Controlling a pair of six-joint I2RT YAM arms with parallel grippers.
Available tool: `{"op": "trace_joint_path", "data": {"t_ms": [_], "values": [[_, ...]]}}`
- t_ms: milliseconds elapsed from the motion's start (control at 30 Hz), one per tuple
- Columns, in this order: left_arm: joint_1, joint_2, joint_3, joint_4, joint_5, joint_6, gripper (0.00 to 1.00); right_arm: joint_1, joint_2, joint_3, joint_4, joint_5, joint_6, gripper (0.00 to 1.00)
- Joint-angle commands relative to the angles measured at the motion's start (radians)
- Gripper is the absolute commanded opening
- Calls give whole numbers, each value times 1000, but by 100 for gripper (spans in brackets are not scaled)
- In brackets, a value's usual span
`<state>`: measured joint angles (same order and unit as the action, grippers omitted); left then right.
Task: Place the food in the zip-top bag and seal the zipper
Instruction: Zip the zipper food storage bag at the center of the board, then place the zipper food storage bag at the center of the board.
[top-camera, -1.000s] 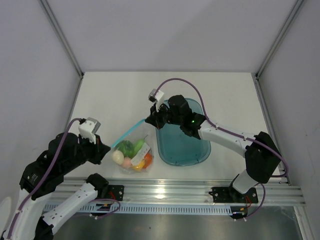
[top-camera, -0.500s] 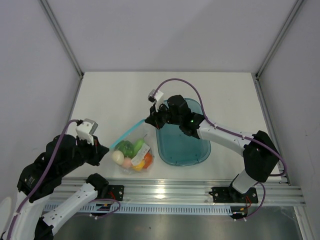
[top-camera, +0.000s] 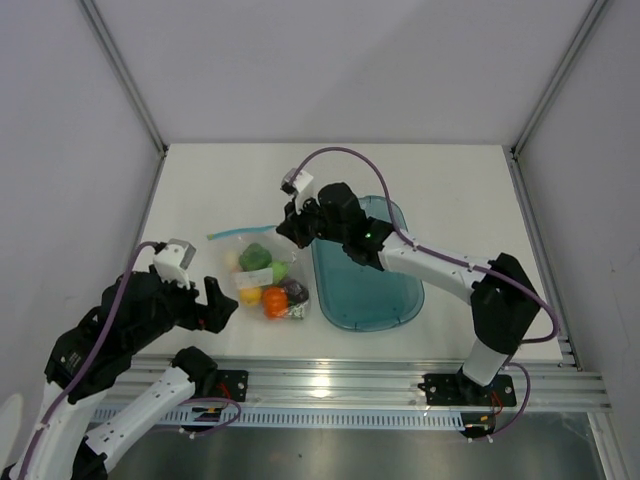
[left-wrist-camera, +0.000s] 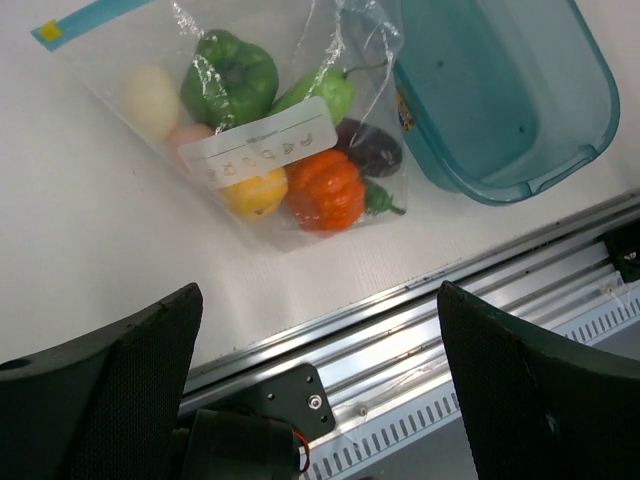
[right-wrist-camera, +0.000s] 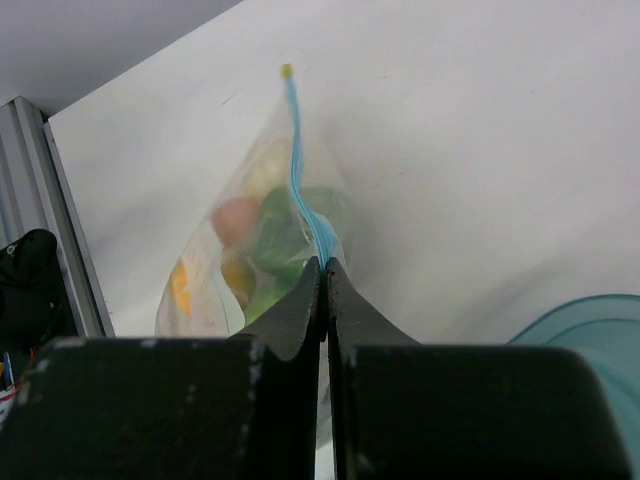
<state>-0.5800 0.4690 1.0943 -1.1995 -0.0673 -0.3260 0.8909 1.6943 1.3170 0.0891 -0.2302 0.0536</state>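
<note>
The right pincer (top-camera: 287, 228) has swung left since a second ago, and the bag (top-camera: 265, 285) has turned round with it. Its jaws are pinched tight on the blue zipper (right-wrist-camera: 300, 170), which runs straight out from the tips. The food (left-wrist-camera: 270, 150) lies bunched in the bag just beyond them. The left pincer (top-camera: 215, 303) hangs wide open and empty, near the bag's lower edge.

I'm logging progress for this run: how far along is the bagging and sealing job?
Done: the food sits inside the zip-top bag. In hand: the right tool is pinched shut on the zipper at its end nearer the teal tray; the left tool hangs open, empty. Left: I cannot tell whether the zipper is closed along its length, so sealing may remain.
</note>
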Motion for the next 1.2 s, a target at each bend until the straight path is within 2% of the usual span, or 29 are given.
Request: {"op": "trace_joint_path", "data": {"t_ms": [0, 333, 567, 800, 833, 933, 967, 1067, 1133, 1167], "values": [[3, -44, 19, 54, -29, -16, 99, 20, 59, 103, 61, 22, 23, 0], [3, -81, 15, 67, -3, -7, 99, -3, 277, 289, 110, 118, 115, 0], [2, -90, -19, 89, 9, -38, 99, -36, 421, 416, 86, 141, 127, 0], [3, -122, -72, 161, 102, -84, 100, -58, 556, 554, -8, 201, 135, 1], [2, -125, -76, 164, 110, -85, 99, -61, 568, 577, -17, 203, 135, 14], [2, -130, -85, 167, 115, -87, 100, -66, 574, 594, -46, 189, 130, 38], [3, -133, -91, 166, 113, -87, 100, -67, 564, 593, -46, 190, 127, 51], [3, -144, -105, 172, 110, -102, 100, -67, 542, 610, -63, 187, 112, 72], [2, -147, -120, 181, 119, -113, 100, -67, 536, 651, -106, 193, 104, 79], [2, -150, -123, 189, 126, -119, 100, -67, 535, 669, -138, 201, 103, 87]]}}
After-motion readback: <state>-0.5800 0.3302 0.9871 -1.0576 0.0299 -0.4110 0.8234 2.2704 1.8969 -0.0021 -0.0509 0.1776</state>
